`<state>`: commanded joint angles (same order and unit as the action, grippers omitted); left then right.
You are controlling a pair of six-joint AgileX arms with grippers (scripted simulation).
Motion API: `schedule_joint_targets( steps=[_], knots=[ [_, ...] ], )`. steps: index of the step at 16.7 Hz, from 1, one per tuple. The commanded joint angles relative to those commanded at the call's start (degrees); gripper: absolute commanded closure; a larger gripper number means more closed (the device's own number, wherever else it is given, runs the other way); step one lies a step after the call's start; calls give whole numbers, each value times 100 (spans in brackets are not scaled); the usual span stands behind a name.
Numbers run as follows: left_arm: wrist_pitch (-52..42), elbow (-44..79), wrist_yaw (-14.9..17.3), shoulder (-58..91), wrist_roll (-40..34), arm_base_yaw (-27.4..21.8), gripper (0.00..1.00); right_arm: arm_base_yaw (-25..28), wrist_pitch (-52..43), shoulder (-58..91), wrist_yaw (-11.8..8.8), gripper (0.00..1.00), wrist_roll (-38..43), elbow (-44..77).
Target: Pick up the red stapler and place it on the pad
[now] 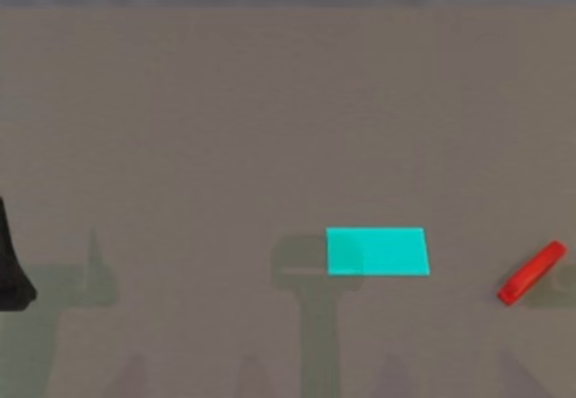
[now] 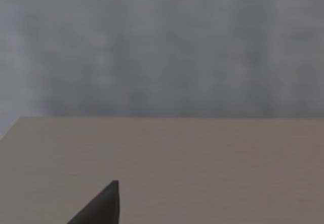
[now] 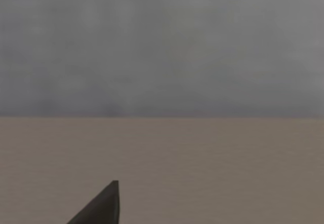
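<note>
Where the table ends rightward — red stapler [image 1: 532, 273], no claw near; grip unknowable.

One stapler [image 1: 532, 273], red, is counted on the tabletop [image 1: 225, 128], and one pad [image 1: 377, 251], cyan, lies on the same surface. One dark arm part [image 1: 13, 267] shows at the left edge of the top view; no second arm is seen in that view. Each wrist view shows one dark pointed finger tip, one for the left [image 2: 101, 207] and one for the right [image 3: 101, 207], giving two tips in all.
</note>
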<state>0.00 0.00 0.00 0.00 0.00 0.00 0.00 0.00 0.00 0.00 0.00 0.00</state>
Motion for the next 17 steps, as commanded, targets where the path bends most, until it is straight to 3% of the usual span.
schedule_joint_targets(
  steps=[4,7,17],
  knots=[
    [0,0,0,0,0,0,0,40,-149,182,-9,0,157,176],
    [0,0,0,0,0,0,0,163,-693,913,-20,0,729,831],
    [0,0,0,0,0,0,0,803,-3886,6177,1,0,3919,4435]
  ],
)
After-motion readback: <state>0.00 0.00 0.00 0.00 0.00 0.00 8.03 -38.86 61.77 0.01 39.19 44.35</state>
